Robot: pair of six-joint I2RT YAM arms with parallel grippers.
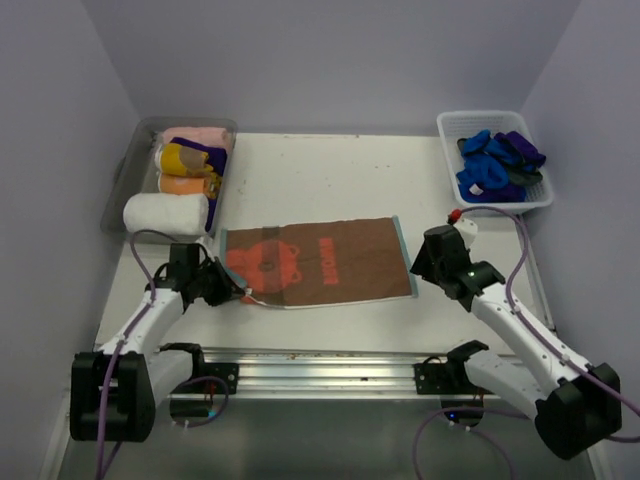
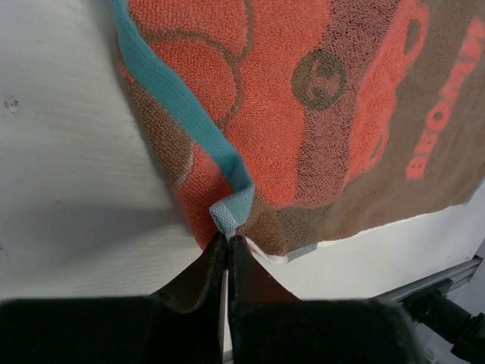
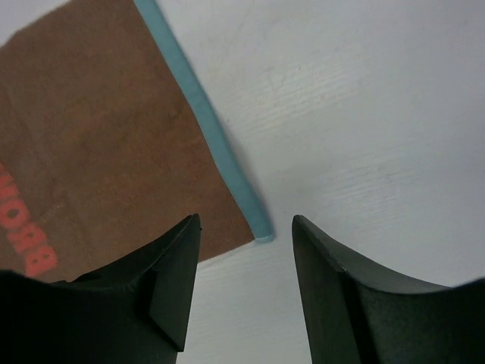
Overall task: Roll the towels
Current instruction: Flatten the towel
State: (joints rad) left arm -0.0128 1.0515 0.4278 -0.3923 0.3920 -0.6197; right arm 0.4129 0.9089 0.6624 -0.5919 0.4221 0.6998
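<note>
- Top view: a brown towel (image 1: pixel 318 262) with an orange bear print and orange lettering lies spread flat in the middle of the white table (image 1: pixel 330 175), its long side running left to right.
- The left gripper (image 1: pixel 238 290) sits at the towel's near left corner; the right gripper (image 1: pixel 420 270) is just beside the towel's right edge, near the near right corner.
- At the far left, a clear grey tray (image 1: pixel 122 180) holds rolled towels: a pink roll (image 1: pixel 195 135), a yellow roll (image 1: pixel 183 157), a purple roll (image 1: pixel 213 152), an orange roll (image 1: pixel 185 184) and a bigger white roll (image 1: pixel 165 212) nearest the arms.
- At the far right, a white slotted basket (image 1: pixel 535 200) holds a heap of blue towels (image 1: pixel 478 165) and purple ones (image 1: pixel 525 150).
- Left wrist view: the left gripper (image 2: pixel 226 241) has its fingers pressed together, pinching the towel's corner. The teal hem (image 2: pixel 178 114) curls up and folds over right at the fingertips, and that corner is raised off the table.
- Right wrist view: the right gripper (image 3: pixel 246 220) has its fingers spread apart and holds nothing. The towel's corner, edged by the teal hem (image 3: pixel 208 114), lies on the table in the gap just ahead of the fingertips, touching neither finger.
</note>
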